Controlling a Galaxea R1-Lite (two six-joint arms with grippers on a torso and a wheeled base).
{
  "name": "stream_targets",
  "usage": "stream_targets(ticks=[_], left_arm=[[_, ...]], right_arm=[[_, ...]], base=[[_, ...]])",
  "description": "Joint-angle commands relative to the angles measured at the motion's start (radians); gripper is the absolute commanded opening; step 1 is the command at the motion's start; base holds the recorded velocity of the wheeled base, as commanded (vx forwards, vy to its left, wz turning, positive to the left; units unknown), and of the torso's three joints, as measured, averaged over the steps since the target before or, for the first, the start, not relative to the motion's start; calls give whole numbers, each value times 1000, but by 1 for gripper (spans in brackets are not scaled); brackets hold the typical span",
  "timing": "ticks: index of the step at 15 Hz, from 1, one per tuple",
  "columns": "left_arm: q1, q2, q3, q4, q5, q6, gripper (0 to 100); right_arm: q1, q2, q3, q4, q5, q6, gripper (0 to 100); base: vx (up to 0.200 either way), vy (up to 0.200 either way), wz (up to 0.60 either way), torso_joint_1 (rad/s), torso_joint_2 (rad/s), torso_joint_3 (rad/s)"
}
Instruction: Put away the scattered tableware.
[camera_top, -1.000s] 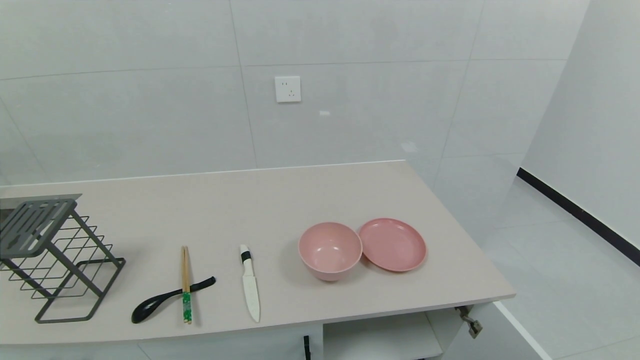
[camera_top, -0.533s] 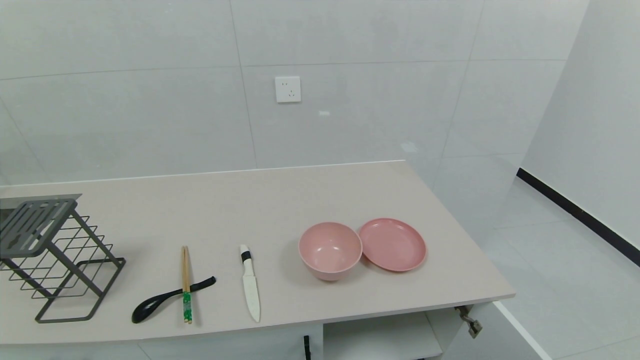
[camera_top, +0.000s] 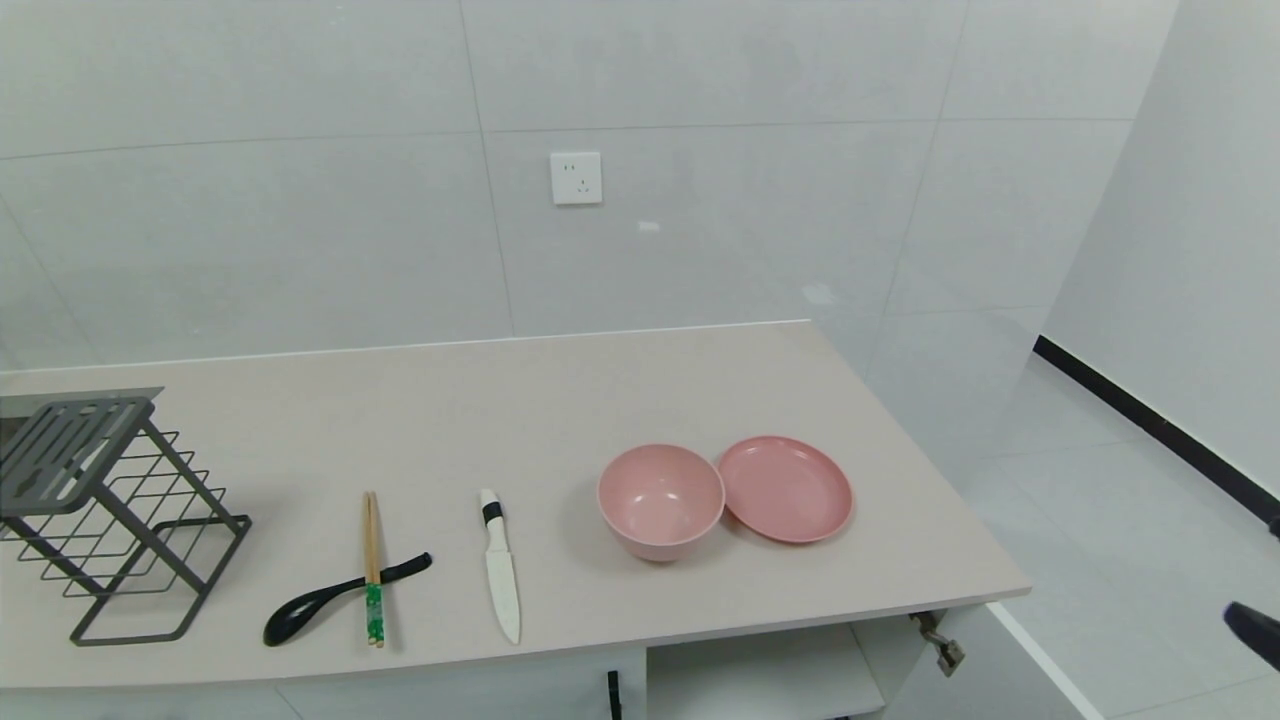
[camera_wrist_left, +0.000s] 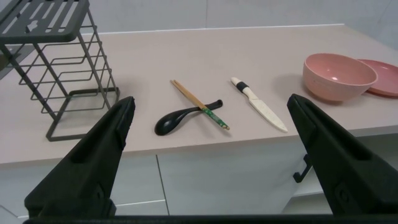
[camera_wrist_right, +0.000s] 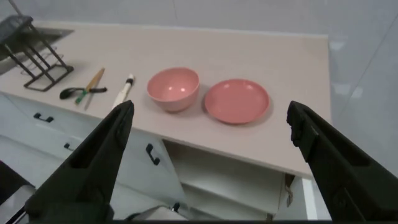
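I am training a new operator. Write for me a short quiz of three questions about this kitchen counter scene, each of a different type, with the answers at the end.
1. True or false: the chopsticks lie across the handle of the black spoon.
2. Multiple choice: what sits right beside the pink bowl, on its right? A) the chopsticks B) a pink plate C) the black spoon
3. Fill the gap: the left hand is ____ (open or shut) and holds nothing.

Key: 1 true; 2 B; 3 open.
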Motion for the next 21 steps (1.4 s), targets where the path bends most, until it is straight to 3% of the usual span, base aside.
stream_targets(ticks=[1,8,11,14,16,21], left_arm=[[0,1,0,0,0,0,100],[0,1,0,0,0,-3,100],[0,1,0,0,1,0,100],[0,1,0,0,4,3,100],[0,1,0,0,4,6,100],[0,1,0,0,4,8,100]], right_arm=[[10,197,-11,-4,-3,-12,100],[7,396,7,-5,-8,-264,100],[12,504,-14,-28,-4,-271,100],[14,686,-4,-199,-4,-273,100],[14,846,-11,-395,2,-287,100],[32,944,-21,-473,-3,-293,100]], base=[[0,0,0,0,0,0],[0,0,0,0,0,0],[0,0,0,0,0,0],[0,0,0,0,0,0],[0,0,0,0,0,0],[0,0,0,0,0,0]])
